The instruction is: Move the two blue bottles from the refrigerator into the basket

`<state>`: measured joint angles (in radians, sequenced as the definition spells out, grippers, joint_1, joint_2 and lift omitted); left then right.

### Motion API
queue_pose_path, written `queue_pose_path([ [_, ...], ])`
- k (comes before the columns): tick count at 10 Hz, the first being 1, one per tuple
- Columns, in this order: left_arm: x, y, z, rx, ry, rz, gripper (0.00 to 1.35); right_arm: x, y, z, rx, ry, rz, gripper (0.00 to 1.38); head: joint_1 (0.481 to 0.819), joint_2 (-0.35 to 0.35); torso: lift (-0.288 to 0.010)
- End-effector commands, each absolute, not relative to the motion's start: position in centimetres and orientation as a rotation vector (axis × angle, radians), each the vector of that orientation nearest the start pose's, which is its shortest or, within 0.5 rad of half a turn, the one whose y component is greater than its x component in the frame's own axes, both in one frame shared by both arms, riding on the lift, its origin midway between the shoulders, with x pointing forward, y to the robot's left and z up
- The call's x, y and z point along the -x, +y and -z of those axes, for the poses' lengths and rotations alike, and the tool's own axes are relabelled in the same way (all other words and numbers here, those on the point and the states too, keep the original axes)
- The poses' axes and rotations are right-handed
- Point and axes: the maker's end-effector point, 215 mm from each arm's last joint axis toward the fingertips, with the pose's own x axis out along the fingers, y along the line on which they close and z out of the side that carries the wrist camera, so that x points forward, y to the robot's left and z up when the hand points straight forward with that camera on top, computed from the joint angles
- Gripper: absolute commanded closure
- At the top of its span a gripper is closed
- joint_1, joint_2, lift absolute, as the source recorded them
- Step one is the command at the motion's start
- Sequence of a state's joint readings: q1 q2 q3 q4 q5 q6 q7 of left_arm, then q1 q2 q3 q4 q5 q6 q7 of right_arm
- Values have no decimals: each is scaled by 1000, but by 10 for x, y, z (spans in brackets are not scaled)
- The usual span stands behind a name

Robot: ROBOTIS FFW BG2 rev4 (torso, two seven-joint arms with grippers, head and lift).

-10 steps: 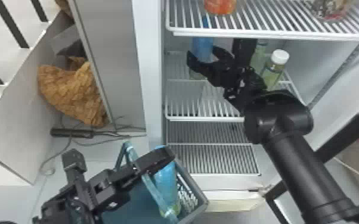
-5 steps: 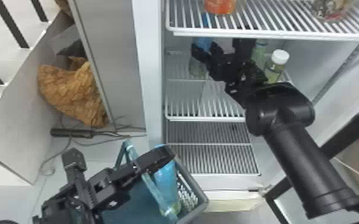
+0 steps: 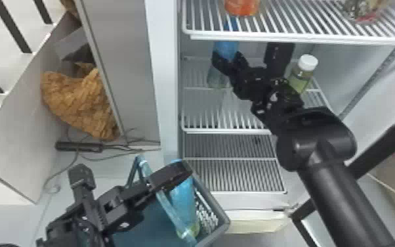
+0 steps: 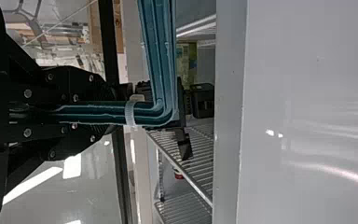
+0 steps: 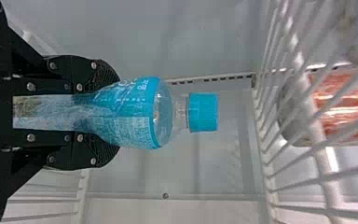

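Blue bottle A (image 3: pixel 183 197) inside basket (image 3: pixel 224 220), left claw (image 3: pixel 182 170) clamped on basket handle (image 3: pixel 166 202), right claw (image 3: pixel 229 62) beyond basket, inside refrigerator (image 3: pixel 164 82), clamped on blue bottle B (image 3: pixel 227 47)

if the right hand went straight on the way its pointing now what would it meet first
The blue bottle, since it sits in the right hand. Beyond it, probably a refrigerator wall, though how far back is unclear.

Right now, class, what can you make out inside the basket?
One blue bottle shows inside the basket, partly covered by the handle and the left gripper's fingers. What lies beneath the bottle or behind that gripper is hidden.
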<state>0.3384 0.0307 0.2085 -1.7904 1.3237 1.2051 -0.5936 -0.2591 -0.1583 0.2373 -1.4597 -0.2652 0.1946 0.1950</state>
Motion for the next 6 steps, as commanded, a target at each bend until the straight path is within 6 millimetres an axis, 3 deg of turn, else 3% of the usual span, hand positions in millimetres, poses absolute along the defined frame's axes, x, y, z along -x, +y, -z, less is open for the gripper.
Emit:
queue_pose_path([
  [1, -330, 46, 344, 1509, 634, 993, 1197, -632, -115, 317, -67, 100, -418, 1282, 695, -70, -220],
  [6, -331, 46, 344, 1510, 631, 989, 1197, -563, -100, 304, -132, 98, -489, 1282, 695, -76, -220],
])
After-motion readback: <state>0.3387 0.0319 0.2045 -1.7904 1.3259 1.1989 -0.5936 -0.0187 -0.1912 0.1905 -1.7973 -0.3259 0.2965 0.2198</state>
